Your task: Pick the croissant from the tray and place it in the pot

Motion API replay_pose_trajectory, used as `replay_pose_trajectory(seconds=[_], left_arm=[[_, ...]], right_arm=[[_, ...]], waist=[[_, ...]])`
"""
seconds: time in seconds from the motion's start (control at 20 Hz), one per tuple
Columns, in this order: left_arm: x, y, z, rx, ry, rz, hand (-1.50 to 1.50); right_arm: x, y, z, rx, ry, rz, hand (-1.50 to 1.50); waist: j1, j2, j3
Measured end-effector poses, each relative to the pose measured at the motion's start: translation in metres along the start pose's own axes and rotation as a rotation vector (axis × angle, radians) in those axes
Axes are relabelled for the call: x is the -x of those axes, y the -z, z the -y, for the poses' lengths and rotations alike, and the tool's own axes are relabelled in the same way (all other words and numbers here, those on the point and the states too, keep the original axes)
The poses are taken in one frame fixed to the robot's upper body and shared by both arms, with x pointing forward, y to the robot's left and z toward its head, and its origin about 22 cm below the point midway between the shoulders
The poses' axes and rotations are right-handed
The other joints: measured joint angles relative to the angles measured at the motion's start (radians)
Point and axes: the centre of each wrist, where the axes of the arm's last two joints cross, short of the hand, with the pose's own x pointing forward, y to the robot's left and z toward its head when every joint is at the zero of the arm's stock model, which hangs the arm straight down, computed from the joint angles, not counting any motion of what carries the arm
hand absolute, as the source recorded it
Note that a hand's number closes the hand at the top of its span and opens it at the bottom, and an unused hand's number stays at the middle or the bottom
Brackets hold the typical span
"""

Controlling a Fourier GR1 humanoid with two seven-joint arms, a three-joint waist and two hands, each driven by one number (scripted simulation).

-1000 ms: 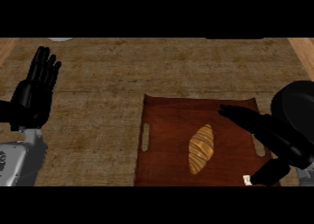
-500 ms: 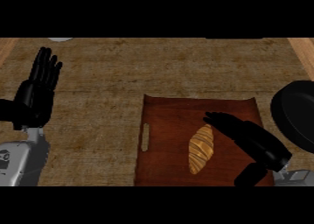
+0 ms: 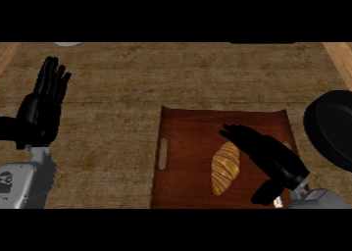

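Observation:
A golden-brown croissant lies lengthwise on the dark red-brown tray at the lower middle of the counter. My right hand hovers over the tray just right of the croissant, fingers straight and pointing up-left, holding nothing. Its fingertips reach the croissant's upper end; I cannot tell whether they touch it. The black pot sits at the right edge, partly cut off. My left hand rests open at the left, fingers up.
The counter top is rough brown with lighter wooden strips along the left and right sides. A pale object shows at the top left edge. The tray has a slot handle on its left side.
My right hand has moved left from beside the pot to over the tray, next to the croissant. The pot has not changed. The left hand has stayed still.

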Motion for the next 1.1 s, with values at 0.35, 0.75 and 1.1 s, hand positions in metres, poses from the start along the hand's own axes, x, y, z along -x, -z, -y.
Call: replay_pose_trajectory(seconds=[0.35,0.75,1.1], left_arm=[[-0.007,0.0,0.0,0.004,-0.001,-0.002,0.0],[-0.002,0.002,0.003,0.0,0.0,0.002,0.0],[-0.005,0.0,0.003,0.008,0.004,0.004,0.0]], right_arm=[[0.0,0.023,-0.027,-0.006,0.0,-0.032,-1.5],[-0.001,0.043,-0.042,-0.014,-0.01,-0.002,-1.5],[-0.005,0.057,-0.051,-0.029,-0.075,0.127,1.5]], waist=[[0.001,0.0,0.0],[-0.001,-0.004,-0.006],[0.002,-0.01,-0.014]])
